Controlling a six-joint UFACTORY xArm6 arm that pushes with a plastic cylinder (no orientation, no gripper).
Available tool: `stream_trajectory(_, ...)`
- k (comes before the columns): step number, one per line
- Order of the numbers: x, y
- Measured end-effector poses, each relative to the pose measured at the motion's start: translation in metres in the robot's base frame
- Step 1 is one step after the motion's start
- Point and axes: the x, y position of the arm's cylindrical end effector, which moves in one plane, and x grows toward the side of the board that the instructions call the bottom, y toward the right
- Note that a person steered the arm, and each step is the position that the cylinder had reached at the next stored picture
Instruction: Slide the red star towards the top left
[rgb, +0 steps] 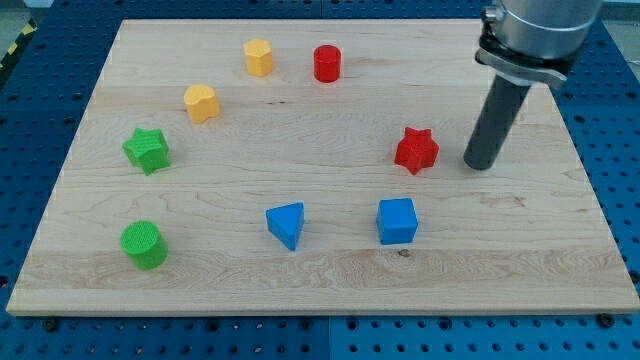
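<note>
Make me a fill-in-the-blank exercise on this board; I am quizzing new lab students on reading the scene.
1. My tip stands at the view's ____ of the red star block, not touching it.
2. The blue cube block lies toward the view's ____ from the red star block.
3. The board holds ____ yellow blocks.
4. The red cylinder block sits to the view's right of a ____ block.

Missing words: right; bottom; two; yellow

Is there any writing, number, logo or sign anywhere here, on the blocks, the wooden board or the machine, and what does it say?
None: no word, number, brand or sign can be read anywhere in the camera view.
The blocks, such as the red star, are plain colour, the wooden board is bare, and the rod above my tip carries no label.
</note>
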Motion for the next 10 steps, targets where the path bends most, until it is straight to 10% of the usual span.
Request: stream_trajectory(10, -0.020, -0.134)
